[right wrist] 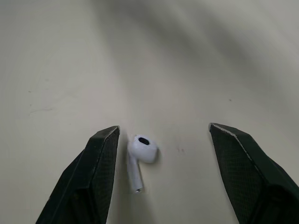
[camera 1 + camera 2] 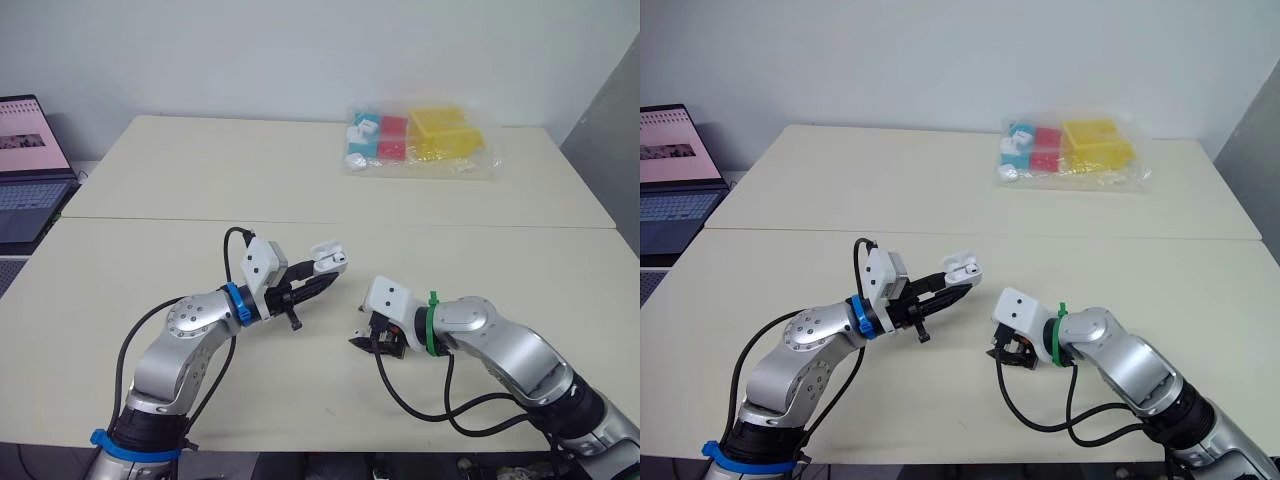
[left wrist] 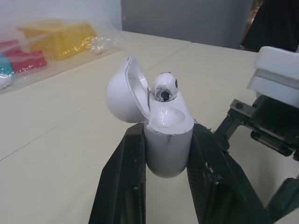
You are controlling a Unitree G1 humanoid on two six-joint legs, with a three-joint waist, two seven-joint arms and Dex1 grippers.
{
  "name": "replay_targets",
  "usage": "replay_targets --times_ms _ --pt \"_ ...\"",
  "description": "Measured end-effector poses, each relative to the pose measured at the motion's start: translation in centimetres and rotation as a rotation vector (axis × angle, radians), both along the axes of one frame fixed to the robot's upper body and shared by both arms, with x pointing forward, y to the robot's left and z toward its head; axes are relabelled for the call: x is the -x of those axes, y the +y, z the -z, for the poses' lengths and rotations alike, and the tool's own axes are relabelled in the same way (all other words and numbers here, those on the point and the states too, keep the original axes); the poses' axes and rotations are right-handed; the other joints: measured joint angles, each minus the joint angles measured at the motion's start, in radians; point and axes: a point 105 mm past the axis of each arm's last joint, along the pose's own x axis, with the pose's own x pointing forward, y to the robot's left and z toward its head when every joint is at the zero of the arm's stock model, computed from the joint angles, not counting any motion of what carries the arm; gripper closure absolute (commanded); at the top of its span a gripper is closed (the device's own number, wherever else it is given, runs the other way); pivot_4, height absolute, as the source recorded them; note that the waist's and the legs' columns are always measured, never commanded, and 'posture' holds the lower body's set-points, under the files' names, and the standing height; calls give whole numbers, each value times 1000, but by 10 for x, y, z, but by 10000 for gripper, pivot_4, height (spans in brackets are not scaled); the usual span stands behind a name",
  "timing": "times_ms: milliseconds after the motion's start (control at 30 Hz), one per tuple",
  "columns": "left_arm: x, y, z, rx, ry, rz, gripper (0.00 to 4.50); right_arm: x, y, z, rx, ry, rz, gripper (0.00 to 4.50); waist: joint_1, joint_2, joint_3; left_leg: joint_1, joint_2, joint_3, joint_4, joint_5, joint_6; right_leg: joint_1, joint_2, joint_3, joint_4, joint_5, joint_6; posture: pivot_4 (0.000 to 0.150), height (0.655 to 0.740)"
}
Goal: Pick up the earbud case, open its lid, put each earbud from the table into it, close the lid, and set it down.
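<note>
Table (image 2: 200, 170): pale beige, two tops butted together, the seam running crosswise just beyond both grippers. Laptop (image 2: 25, 170): open, screen lit, off the table's left edge, well to the left of the left gripper and farther back. Clear plastic bag (image 2: 420, 140) of yellow, red, teal and white pieces: on the far top, well beyond both grippers, more nearly ahead of the right one. Left gripper (image 2: 318, 278): raised off the table, pointing forward and to the right, toward the right gripper; its two black fingers (image 3: 128, 177) are clamped on the sides of the lower body of the white earbud case (image 3: 167, 149), which stands upright between the tips. Right gripper (image 1: 163, 127): low over the near top, just to the right of the left gripper and slightly nearer the robot, pointing down at the table; fingers spread wide, nothing in them. Case lid (image 3: 122, 95): swung open, hinged back to one side, inner hollow showing. First earbud (image 3: 164, 87): seated in the case, its head with a dark grille standing above the rim next to the open lid; the bay beside it looks vacant. Second earbud (image 1: 140, 156): white, lying on the table inside the right gripper's open span, just beside one finger and well apart from the other, stem pointing back toward the wrist; I cannot tell if it touches that finger.
</note>
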Motion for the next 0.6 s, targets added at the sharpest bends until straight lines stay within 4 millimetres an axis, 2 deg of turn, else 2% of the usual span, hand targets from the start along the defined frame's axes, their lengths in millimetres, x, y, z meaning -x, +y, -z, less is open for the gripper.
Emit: replay_targets --times_ms 33,300,467,600 --pt "0 0 0 0 0 -1 36966 0 0 2 3 1 3 13301 0 0 0 0 0 0 0 0 0 0 0 0 0 0 0 1500 7400" --pt "1 1 2 0 7 -3 36966 8 1 9 -7 1 -38 40541 0 0 0 1 0 0 1 0 0 1 1 0 2 0 0 1500 7400" --pt "1 0 2 0 7 -2 36966 10 -3 9 -4 7 -41 40956 0 0 0 1 0 0 1 0 0 1 1 0 2 0 0 1500 7400" --pt "2 1 3 -5 10 -1 36966 14 -24 7 32 31 -48 40956 3 0 0 0 0 0 1 0 0 1 -1 0 1 0 0 1500 7400"
